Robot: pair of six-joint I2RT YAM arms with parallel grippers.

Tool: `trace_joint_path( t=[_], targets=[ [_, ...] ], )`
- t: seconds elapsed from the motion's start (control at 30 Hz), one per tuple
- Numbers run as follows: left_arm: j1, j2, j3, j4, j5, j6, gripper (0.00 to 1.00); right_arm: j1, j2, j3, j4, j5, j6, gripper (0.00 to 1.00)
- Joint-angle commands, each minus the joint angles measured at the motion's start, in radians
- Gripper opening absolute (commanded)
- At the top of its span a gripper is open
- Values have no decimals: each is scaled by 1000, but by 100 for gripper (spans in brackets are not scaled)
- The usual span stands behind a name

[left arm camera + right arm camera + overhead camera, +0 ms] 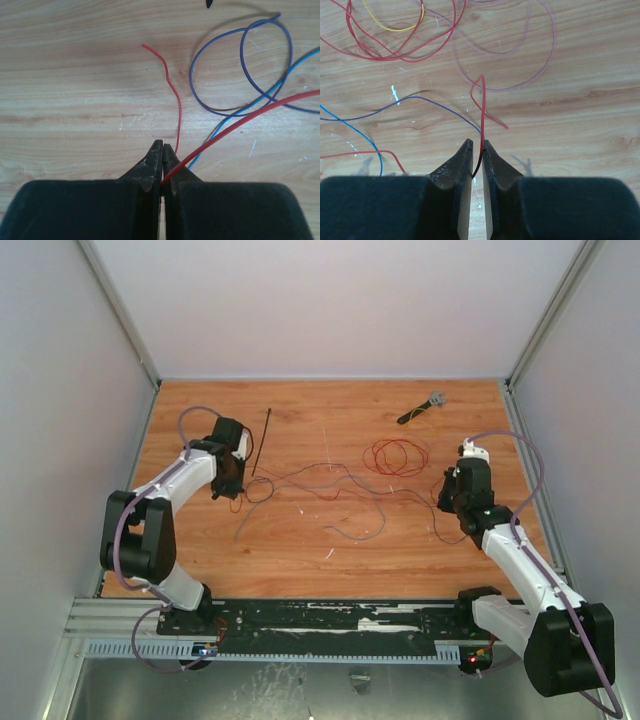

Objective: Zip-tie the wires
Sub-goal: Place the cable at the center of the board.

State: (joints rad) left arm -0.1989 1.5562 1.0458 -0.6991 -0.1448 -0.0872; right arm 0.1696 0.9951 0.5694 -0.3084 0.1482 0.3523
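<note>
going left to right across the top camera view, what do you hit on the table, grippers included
left gripper → zip tie → red coil of the wires → right gripper. The black tool is left out: it sits farther back and overlaps the coil left to right.

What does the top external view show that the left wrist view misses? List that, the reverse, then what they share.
Only the top external view: a black tool at the far side, a red coil and the right hand. Only the left wrist view: fingers closed on a red wire, and the blue strand and purple strand in colour. Both: the left hand, the zip tie, the wires, the wooden surface.
</note>
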Motion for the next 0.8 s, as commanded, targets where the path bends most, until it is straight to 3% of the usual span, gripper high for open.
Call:
trace_joint_path(
  t=[0.0, 0.1, 0.37, 0.6, 0.77],
  targets=[
    [-22, 48, 0, 25, -39, -8, 0, 1, 10, -16, 77, 28, 7, 13],
    [-38, 78, 6, 29, -58, -9, 0, 1, 32, -25, 89, 28, 5, 15],
    [-64, 135, 1, 31, -92, -13, 21, 2, 56, -38, 117, 17, 1, 28],
    [-65, 133, -5, 32, -136, -8, 46, 1, 51, -27, 111, 17, -16, 54],
    [-65, 110, -8, 23, -158, -6, 60, 1, 14, 12, 83, 22, -42, 62]
  ],
)
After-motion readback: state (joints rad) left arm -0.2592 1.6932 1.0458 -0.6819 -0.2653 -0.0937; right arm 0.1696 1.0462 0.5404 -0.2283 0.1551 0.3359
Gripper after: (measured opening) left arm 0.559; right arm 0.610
